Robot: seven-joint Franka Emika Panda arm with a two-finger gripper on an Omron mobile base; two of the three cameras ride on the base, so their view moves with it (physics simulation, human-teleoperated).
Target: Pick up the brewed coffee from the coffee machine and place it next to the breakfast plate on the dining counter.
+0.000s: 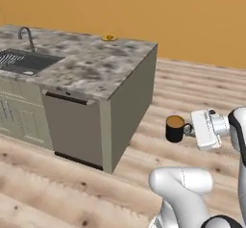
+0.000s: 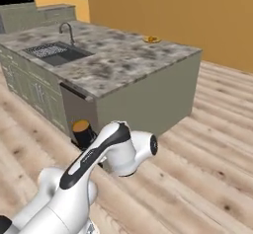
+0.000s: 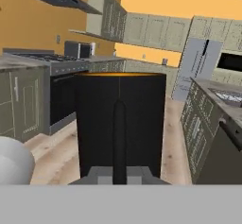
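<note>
The gripper [image 1: 188, 130] was clamped on the handle of the brewed coffee [image 1: 175, 128], holding the black mug upright in the air above the wooden floor [image 1: 192, 92], off the near corner of the dining counter [image 1: 91, 68]. In the hand view the mug's handle [image 3: 119, 140] ran vertically up the middle of the black wall, directly above the fingertips. The breakfast plate [image 1: 109, 38] lay at the far edge of the marble top, well apart from the mug, and the sink [image 1: 24, 61] sat toward the counter's left end.
</note>
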